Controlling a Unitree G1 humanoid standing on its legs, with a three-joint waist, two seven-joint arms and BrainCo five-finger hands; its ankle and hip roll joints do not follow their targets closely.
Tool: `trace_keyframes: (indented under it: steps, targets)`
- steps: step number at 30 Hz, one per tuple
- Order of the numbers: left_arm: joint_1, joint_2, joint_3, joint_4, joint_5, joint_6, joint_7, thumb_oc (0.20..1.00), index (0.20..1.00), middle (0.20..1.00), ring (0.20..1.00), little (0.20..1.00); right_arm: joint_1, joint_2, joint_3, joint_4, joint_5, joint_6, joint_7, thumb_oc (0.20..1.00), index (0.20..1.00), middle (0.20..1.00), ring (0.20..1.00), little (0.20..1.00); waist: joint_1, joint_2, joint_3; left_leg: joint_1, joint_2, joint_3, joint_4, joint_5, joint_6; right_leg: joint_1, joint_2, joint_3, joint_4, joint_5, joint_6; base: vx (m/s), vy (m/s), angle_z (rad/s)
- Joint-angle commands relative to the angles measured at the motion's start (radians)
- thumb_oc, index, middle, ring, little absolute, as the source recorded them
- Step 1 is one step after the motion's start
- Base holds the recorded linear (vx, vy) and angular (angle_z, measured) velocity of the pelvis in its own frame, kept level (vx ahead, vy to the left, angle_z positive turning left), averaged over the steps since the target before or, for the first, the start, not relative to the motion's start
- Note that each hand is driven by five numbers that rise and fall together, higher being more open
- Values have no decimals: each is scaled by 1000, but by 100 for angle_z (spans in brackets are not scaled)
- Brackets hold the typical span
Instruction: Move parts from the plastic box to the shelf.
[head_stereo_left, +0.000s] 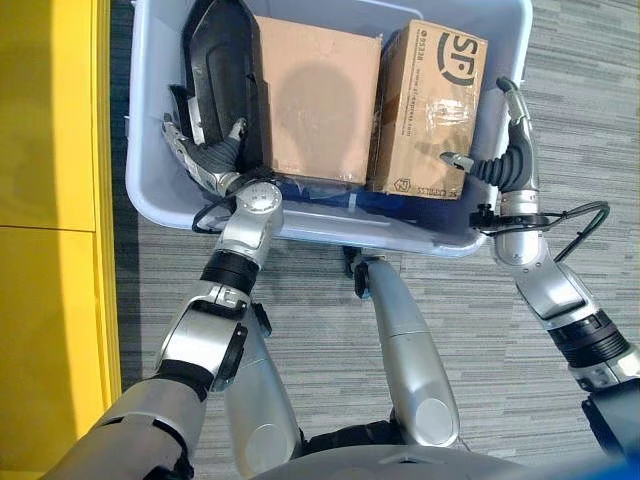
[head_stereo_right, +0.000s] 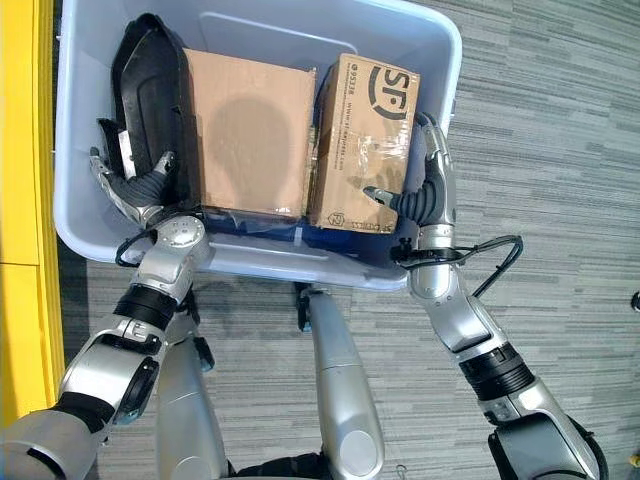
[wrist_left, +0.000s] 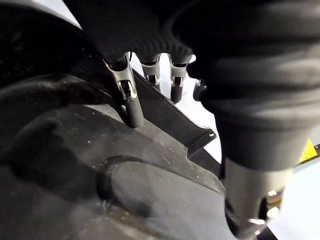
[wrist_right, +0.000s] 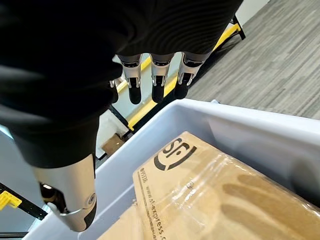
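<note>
While standing on edge, black part (head_stereo_left: 222, 70) lengthwise front-to-back, left robot hand (head_stereo_left: 205, 152) touching it open-fingered, right robot hand (head_stereo_left: 510, 150) relaxed.

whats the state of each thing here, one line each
pale blue plastic box: open-topped, on the floor, holding parts
black moulded plastic part: upright at the box's left end
plain brown cardboard box: closed, standing
printed cardboard box: taped shut
left hand: open, on the black part
right hand: open, beside the printed box
</note>
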Motion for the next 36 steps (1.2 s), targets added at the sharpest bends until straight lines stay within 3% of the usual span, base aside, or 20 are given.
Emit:
trace_keyframes:
  steps: [1,9,11,17,21,25,31,36]
  targets:
    - [51,-38,-19,2,-36,-41,-172,1000,1000,1000,1000,1000,-1,-10,-45,-33,6,-10,-2,1000,1000,1000,1000,1000,-33,-54,-23,-66,-43,51,62,-53,21,86,45,-24,-101,10,20,0,0,0]
    - [43,-56,-97,-114,24,-63,-241,1000,1000,1000,1000,1000,2,-11,-64,-32,13,-19,13,1000,1000,1000,1000,1000,-45,-50,-23,-57,-41,63,57,-54,23,90,45,-18,-107,17,22,0,0,0]
    - [26,-47,-128,-230,61,-72,-237,1000,1000,1000,1000,1000,11,-4,-77,-39,6,-27,16,1000,1000,1000,1000,1000,-47,-41,-23,-66,-37,77,46,-32,30,74,50,-17,-119,42,17,-64,2,0]
    - [25,-46,-146,-374,120,-30,-231,1000,1000,1000,1000,1000,23,15,-97,-45,-18,-19,25,1000,1000,1000,1000,1000,-52,-19,-23,-43,-43,78,38,-38,30,91,47,-5,-140,51,22,-11,7,-2]
    - [15,-42,-143,-367,123,-4,-184,1000,1000,1000,1000,1000,35,14,-104,-53,-14,-23,37,1000,1000,1000,1000,1000,-59,-19,-23,-37,-42,82,38,-40,29,95,47,-1,-146,55,24,-2,2,-1]
    - [7,-16,-127,-354,223,5,-131,1000,1000,1000,1000,1000,44,16,-101,-53,-14,-30,41,1000,1000,1000,1000,1000,-59,-18,-23,-32,-39,85,40,-43,29,98,48,-1,-141,50,22,2,1,-1]
    - [-14,79,-82,-345,321,28,-5,1000,1000,1000,1000,1000,64,12,-97,-58,-21,-36,38,1000,1000,1000,1000,1000,-52,-3,-23,-27,-41,80,43,-47,28,98,45,3,-131,43,19,5,6,-3]
    - [-13,118,-81,-291,342,94,-28,1000,1000,1000,1000,1000,55,13,-78,-51,-12,-26,17,1000,1000,1000,1000,1000,-44,1,-23,-30,-42,70,46,-46,29,98,44,1,-130,41,17,0,0,0]
